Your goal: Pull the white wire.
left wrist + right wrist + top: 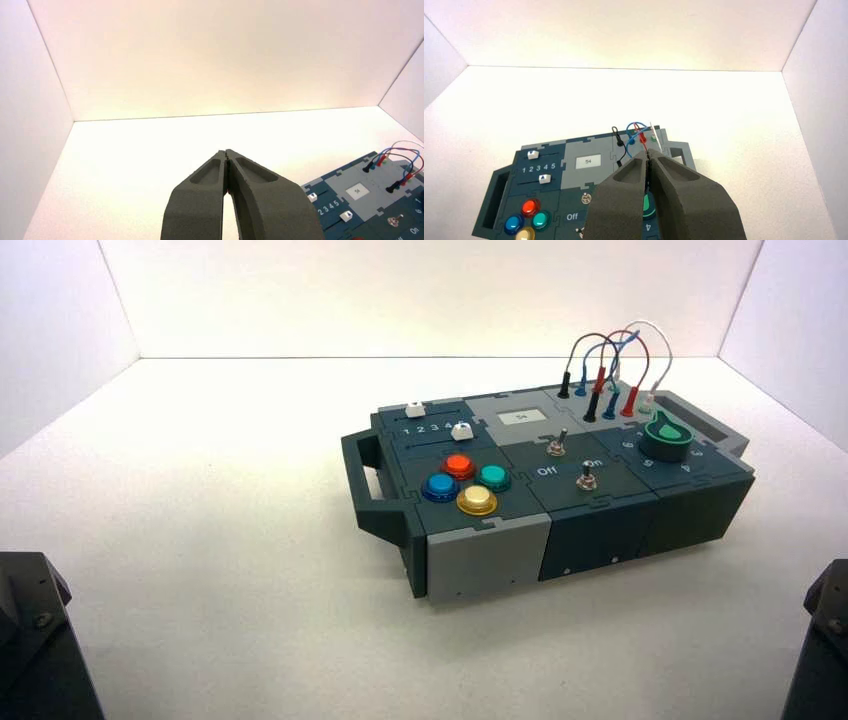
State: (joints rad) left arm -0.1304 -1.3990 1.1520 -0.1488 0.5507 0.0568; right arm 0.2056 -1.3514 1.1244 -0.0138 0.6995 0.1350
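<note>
The white wire (657,336) arches in a tall loop over the far right corner of the dark box (600,525), its ends plugged in beside the other leads. In the right wrist view it shows as a thin white line (653,129) just beyond my right gripper (647,153), which is shut on nothing, well short of the wire and the green knob. My left gripper (226,151) is also shut and empty, off to the box's left over bare table. In the high view only the arms' dark bases show at the near corners.
Red (641,365), blue (600,348) and black (578,348) wires loop right next to the white one. The green knob (665,437), two toggle switches (560,443), several coloured buttons (476,500) and two sliders (461,431) fill the box top. White walls enclose the table.
</note>
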